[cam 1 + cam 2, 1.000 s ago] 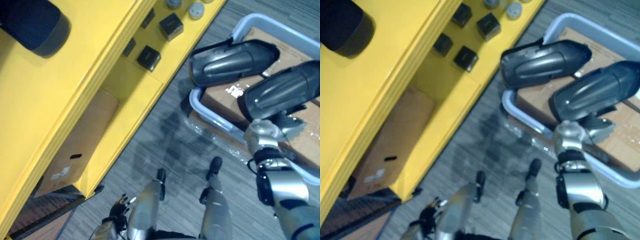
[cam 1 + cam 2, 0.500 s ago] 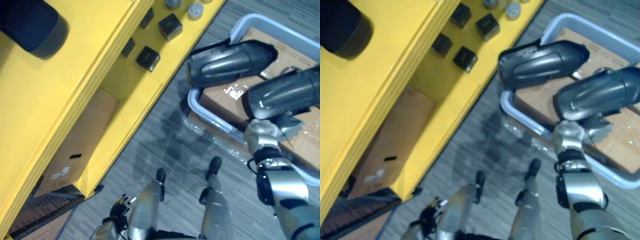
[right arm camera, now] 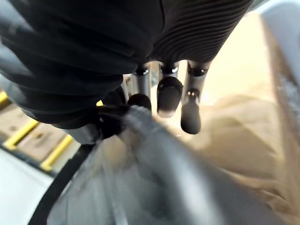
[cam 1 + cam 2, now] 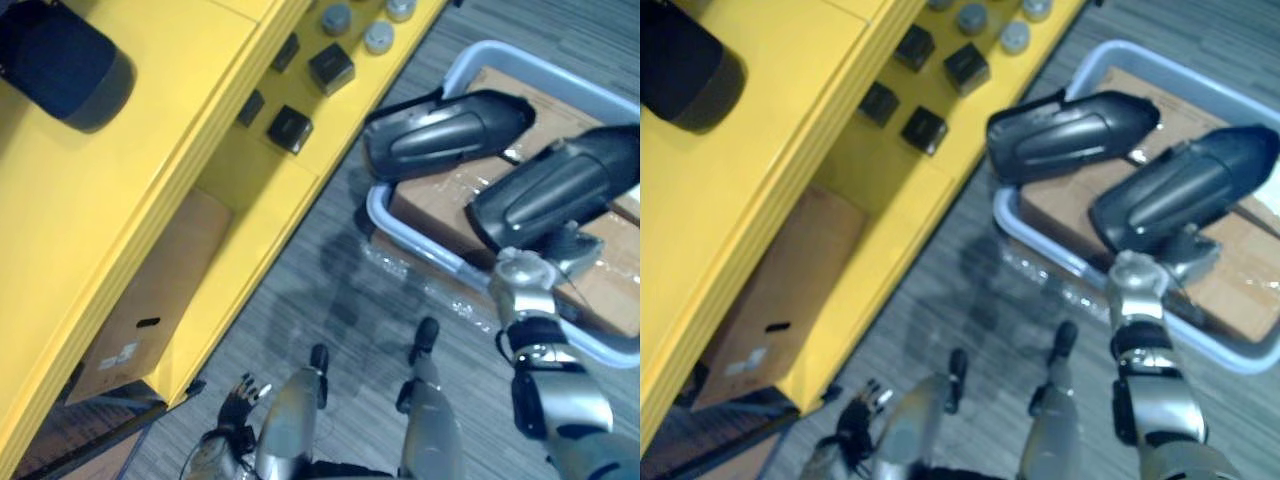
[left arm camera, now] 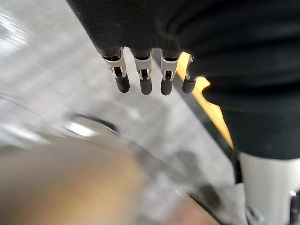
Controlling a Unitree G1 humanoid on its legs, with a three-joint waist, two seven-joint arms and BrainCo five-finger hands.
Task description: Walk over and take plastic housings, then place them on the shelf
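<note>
- Holds a housing (image 4: 550,195) in right hand (image 4: 568,250), fingers curled round it, above bin (image 4: 415,238).
- Other housing (image 4: 440,130) lying across bin's rim.
- Hangs left hand (image 4: 240,395) low by shelf (image 4: 250,190), fingers straight, empty.

A yellow shelf (image 4: 130,180) is standing along the left side, running from 7 o'clock up to 12 o'clock. A big dark round thing (image 4: 65,65) is sitting on its top board at 10 o'clock. On the lower board, near 12 o'clock, four small black boxes (image 4: 331,66) and some grey round caps (image 4: 378,38) are lying. A brown cardboard box (image 4: 150,300) is sitting in the bottom space at 8 o'clock. The grey stripy floor (image 4: 320,290) is carrying a pale tray (image 4: 378,212) at 2 o'clock. Closed cardboard (image 4: 435,205) boxes are lying in the tray, and a dark housing (image 4: 440,130) is resting on them, poking over the rim. Some clear wrap (image 4: 420,285) is lying on the floor just beside the tray.
</note>
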